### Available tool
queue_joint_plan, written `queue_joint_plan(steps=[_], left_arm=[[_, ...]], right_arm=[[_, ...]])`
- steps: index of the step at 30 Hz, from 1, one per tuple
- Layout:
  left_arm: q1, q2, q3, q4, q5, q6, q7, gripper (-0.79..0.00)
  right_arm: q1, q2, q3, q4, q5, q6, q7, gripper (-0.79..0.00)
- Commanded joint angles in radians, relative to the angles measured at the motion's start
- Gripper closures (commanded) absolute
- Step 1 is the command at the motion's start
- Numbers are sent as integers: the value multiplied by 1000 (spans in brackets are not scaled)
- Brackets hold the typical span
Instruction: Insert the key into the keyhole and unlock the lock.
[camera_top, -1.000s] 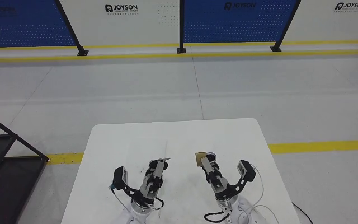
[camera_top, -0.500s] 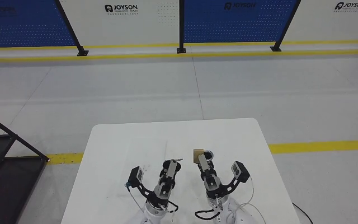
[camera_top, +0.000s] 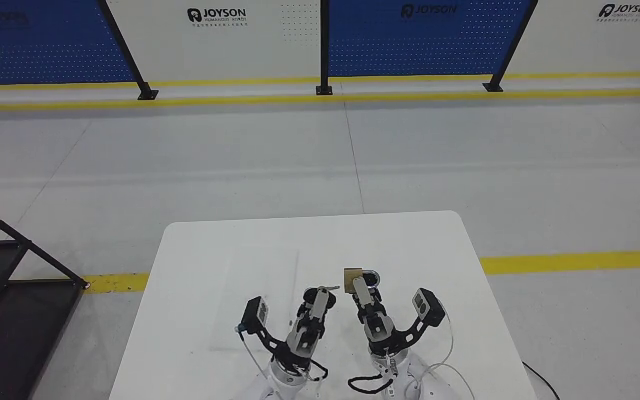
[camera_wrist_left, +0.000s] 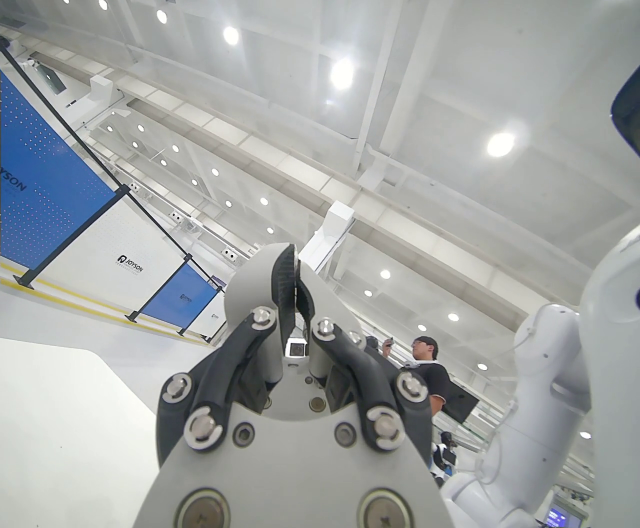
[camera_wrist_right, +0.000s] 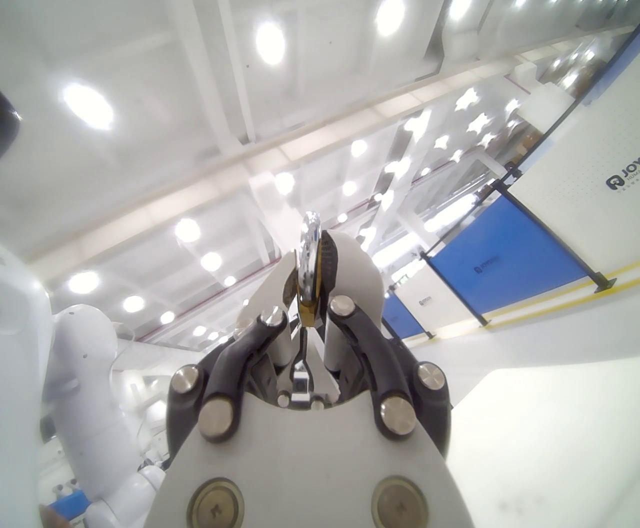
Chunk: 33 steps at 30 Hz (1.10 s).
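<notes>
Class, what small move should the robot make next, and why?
Probably ease the left gripper sideways toward the right gripper: its key seems to point at the brass lock held there, but a small gap separates them.

1. The desk (camera_top: 400, 240) offers open surface from its middle to the far edge and both far corners.
2. Near the near edge, the left gripper (camera_top: 320, 298) with the key (camera_top: 327, 290) and the right gripper (camera_top: 361, 292) with the lock (camera_top: 353, 279) stand close together, leaving only a narrow gap.
</notes>
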Motion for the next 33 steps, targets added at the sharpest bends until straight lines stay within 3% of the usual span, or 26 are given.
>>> queue_joint_plan(steps=[1, 33], left_arm=[[0, -3, 0, -2, 14, 10, 10, 0], [-20, -30, -18, 28, 32, 5, 5, 0]], right_arm=[[0, 0, 0, 0, 0, 0, 0, 0], [0, 0, 0, 0, 0, 0, 0, 0]])
